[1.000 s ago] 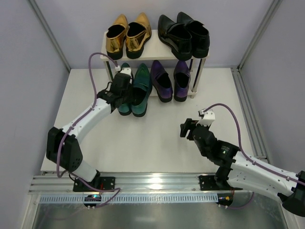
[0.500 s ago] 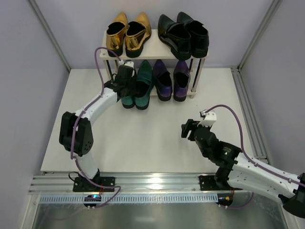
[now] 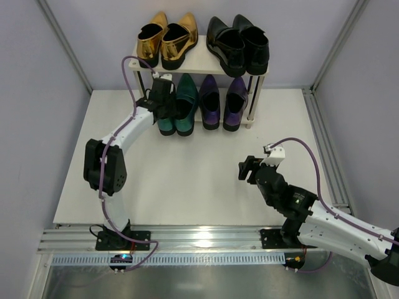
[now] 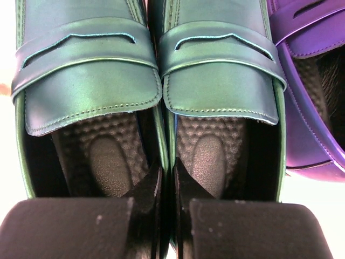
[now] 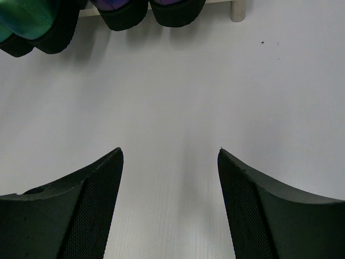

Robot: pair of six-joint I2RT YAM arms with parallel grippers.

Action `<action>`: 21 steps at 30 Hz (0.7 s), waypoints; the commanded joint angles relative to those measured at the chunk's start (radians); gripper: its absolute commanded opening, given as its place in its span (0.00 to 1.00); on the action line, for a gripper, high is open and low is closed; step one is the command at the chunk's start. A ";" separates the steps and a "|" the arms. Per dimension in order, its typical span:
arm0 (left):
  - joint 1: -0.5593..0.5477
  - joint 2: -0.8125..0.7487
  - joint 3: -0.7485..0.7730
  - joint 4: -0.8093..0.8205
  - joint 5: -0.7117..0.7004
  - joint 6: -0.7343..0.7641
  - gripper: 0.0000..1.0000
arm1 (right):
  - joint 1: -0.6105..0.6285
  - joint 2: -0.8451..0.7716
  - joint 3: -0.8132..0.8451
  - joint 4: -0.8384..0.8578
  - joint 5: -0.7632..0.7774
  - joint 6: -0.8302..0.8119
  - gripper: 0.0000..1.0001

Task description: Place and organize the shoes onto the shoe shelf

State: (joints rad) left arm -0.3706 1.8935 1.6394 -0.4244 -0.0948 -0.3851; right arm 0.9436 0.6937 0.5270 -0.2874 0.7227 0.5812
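The shoe shelf [image 3: 202, 64] stands at the back of the table. The gold pair [image 3: 165, 38] and the black pair [image 3: 241, 43] sit on its top board. The teal pair [image 3: 181, 112] and the purple pair [image 3: 221, 107] sit side by side on the lower tier, heels sticking out toward me. My left gripper [image 3: 166, 107] is shut on the teal pair. In the left wrist view, my left gripper [image 4: 167, 181] has one finger inside each teal shoe [image 4: 215, 59] and pinches their two adjoining inner walls. My right gripper [image 3: 248, 169] is open and empty over bare table.
White table [image 3: 187, 168] with grey walls left and right and a metal rail along the right side. In the right wrist view, the teal heel [image 5: 32, 27], the purple heels [image 5: 124, 13] and a shelf post [image 5: 237, 11] lie along the top edge, far from my right gripper [image 5: 170, 156].
My left arm has pushed the teal pair away from me, a little deeper into the lower tier beside the purple pair. The right arm has barely moved.
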 commanded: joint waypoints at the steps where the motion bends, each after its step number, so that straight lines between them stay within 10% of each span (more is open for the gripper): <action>1: 0.015 -0.102 0.062 0.315 0.061 0.038 0.00 | 0.006 0.000 -0.002 0.010 0.029 -0.011 0.73; 21: 0.053 0.001 0.131 0.289 0.145 0.311 0.00 | 0.006 0.029 0.001 0.007 0.027 -0.007 0.73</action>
State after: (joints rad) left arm -0.3328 1.9057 1.6409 -0.3767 0.0013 -0.1795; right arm 0.9436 0.7200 0.5251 -0.2886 0.7231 0.5789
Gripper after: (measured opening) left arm 0.039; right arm 0.726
